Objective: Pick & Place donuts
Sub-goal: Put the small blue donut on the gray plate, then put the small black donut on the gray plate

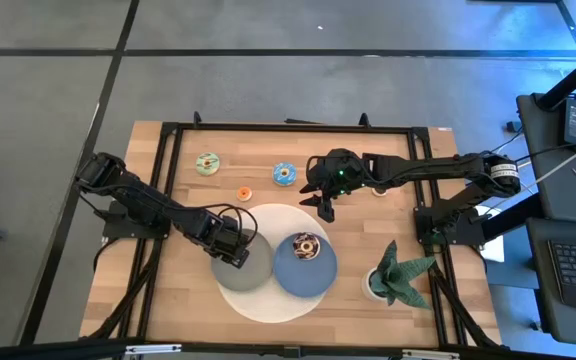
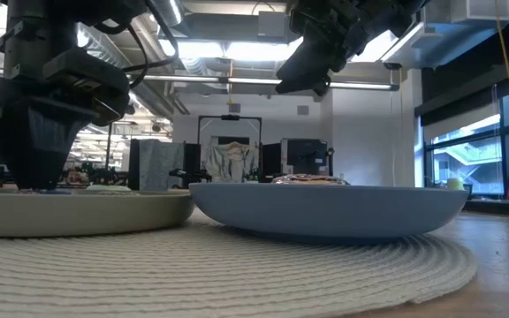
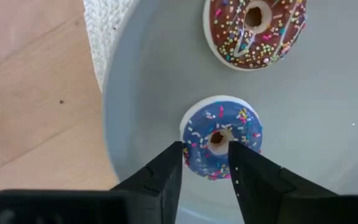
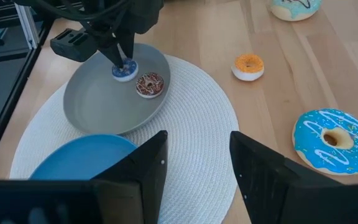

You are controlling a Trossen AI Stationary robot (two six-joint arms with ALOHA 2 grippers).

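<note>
Donuts: I am watching a small blue-purple donut with sprinkles lying on the grey plate, just beside a chocolate sprinkled donut on the same plate. The left end effector is hanging right over the blue-purple donut. Its fingers are standing apart, one at the ring's outer edge and one at its hole, wider than the band between them, so it is open rather than gripping. The grey plate and a blue plate are sitting side by side on a round white mat on the desk, and I am seeing another donut resting on the blue plate. The right end effector is hovering open and empty above the desk beyond the mat. A blue-iced donut, a tiny orange donut and a yellow-green donut are lying on the bare wood, apart from one another. A potted plant is standing near the blue plate.
</note>
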